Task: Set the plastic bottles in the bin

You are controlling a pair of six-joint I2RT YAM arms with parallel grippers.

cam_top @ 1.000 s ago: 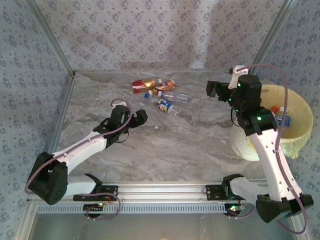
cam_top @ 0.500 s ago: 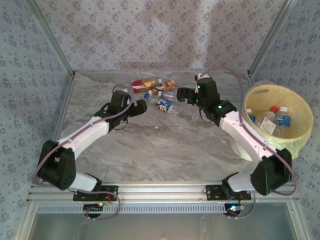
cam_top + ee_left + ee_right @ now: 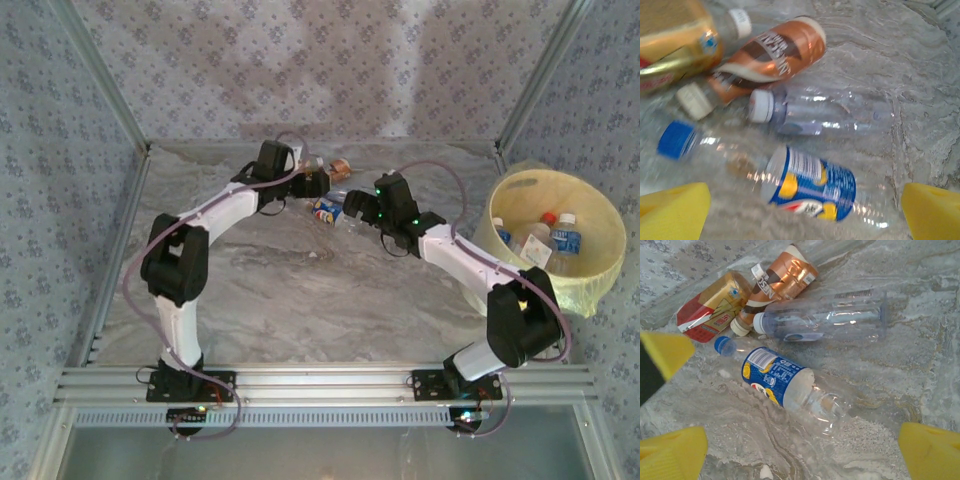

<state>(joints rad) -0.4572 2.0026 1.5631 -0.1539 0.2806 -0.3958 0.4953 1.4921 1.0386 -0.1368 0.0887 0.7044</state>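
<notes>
Four plastic bottles lie in a cluster at the far middle of the table (image 3: 300, 300): the blue-labelled bottle (image 3: 775, 377), the clear white-capped bottle (image 3: 830, 320), the brown-labelled bottle (image 3: 787, 277) and the red-and-gold bottle (image 3: 715, 307). At least three more sit inside the bin (image 3: 548, 175) over at the right edge. So we call it partly done, with four to go. The left gripper (image 3: 312, 183) hovers over the cluster, spread wide and empty. The right gripper (image 3: 352, 208) faces it from the other side, also spread wide and holding nothing.
</notes>
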